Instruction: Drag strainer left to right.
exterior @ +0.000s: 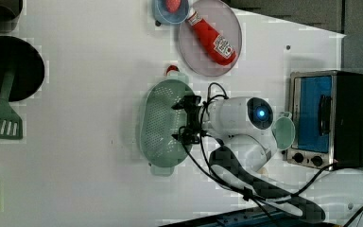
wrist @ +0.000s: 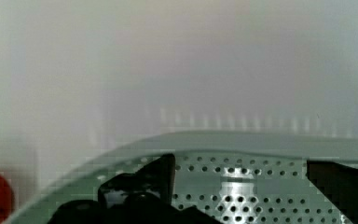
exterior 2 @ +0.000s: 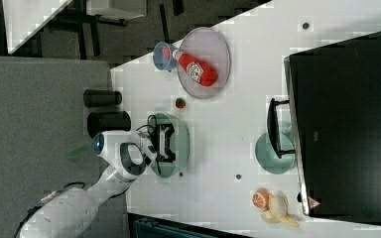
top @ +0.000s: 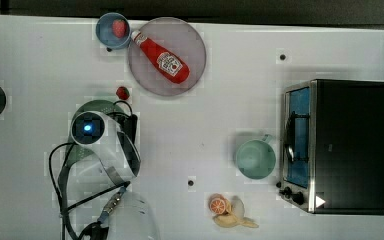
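The strainer [exterior: 159,124] is a pale mint-green oblong basket with a perforated bottom, lying on the white table under my arm. In the top view it sits at the top view's left, mostly covered by the wrist, with one rounded end [top: 98,106] showing. My gripper [exterior: 182,121] hangs open over the strainer's inside, near its long rim on the left view's right. The wrist view has both black fingertips [wrist: 161,173] spread apart above the perforated bottom, with the strainer rim [wrist: 242,141] beyond them and nothing held between them. The right view also has the gripper [exterior 2: 165,142] inside the strainer [exterior 2: 182,144].
A small red strawberry [top: 123,92] lies just beyond the strainer's end. A grey plate [top: 192,40] carries a ketchup bottle [top: 163,58], beside a blue bowl [top: 111,31]. A teal mug [top: 255,159] stands in front of the toaster oven [top: 337,146]. Orange half and banana [top: 228,210] lie near the front.
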Action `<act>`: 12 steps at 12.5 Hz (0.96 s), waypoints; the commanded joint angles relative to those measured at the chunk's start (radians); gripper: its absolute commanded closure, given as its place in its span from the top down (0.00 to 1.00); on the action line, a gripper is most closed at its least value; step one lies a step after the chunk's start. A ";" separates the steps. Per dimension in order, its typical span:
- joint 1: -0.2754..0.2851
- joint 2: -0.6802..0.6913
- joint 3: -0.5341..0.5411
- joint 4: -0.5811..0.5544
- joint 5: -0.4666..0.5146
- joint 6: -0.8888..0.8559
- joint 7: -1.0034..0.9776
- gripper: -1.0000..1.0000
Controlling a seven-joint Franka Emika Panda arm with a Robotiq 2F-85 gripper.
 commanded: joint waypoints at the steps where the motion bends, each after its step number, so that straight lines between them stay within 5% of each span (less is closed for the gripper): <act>1: -0.036 -0.070 -0.021 -0.062 -0.010 -0.015 -0.065 1.00; 12: -0.080 -0.149 -0.212 -0.164 -0.010 -0.010 -0.348 1.00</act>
